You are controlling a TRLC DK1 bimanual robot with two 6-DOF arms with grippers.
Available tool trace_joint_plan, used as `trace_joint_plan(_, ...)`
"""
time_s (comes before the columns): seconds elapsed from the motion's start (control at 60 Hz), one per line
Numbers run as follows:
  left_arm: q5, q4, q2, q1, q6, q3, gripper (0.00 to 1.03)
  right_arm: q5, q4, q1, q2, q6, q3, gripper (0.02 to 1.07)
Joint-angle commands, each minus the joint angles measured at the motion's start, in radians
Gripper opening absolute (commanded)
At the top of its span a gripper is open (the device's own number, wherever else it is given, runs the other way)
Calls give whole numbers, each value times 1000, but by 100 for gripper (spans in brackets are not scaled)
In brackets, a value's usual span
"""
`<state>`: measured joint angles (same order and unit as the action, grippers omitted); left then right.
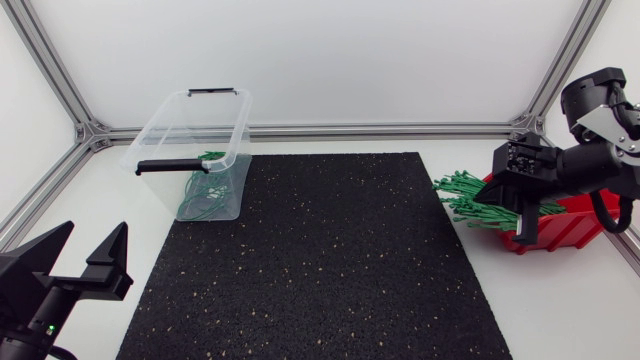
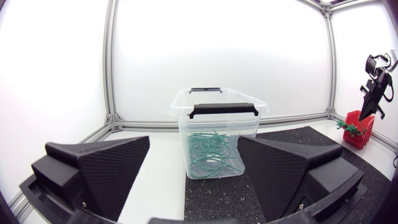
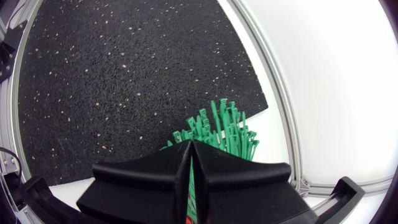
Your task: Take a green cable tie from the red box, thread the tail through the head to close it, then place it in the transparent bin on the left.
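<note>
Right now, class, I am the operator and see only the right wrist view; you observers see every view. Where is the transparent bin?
Observer: In the head view the transparent bin stands at the black mat's far left corner.
Operator: Is anything in it?
Observer: Yes, looped green cable ties lie on its bottom.
Operator: And my left tool?
Observer: The left tool is open, beside the mat's near left edge.

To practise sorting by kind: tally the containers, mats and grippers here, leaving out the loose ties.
Containers: 2, the bin and the red box
Mats: 1, the black mat
Grippers: 2, the left gripper and the right gripper
Total: 5
</note>
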<state>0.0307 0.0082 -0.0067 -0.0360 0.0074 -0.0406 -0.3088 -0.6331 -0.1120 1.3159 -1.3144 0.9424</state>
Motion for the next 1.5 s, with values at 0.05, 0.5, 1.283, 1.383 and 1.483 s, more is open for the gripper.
trace_joint_plan(0.05,-2,-20,7,-5,-4,39,99,-49,-4,-58,-4,66,91,8)
trace_joint_plan(0.5,-14,-25,5,-2,-4,39,99,-279,119,-276,-9,363,309,8)
trace_joint_plan(1.283,-14,-27,4,1,-4,39,99,-236,-30,18,-316,446,291,8)
trace_joint_plan(1.383,-14,-27,4,1,-4,38,99,-199,-60,110,-317,529,308,8)
trace_joint_plan(1.483,-14,-27,4,1,-4,38,99,-104,-60,247,-303,646,320,8)
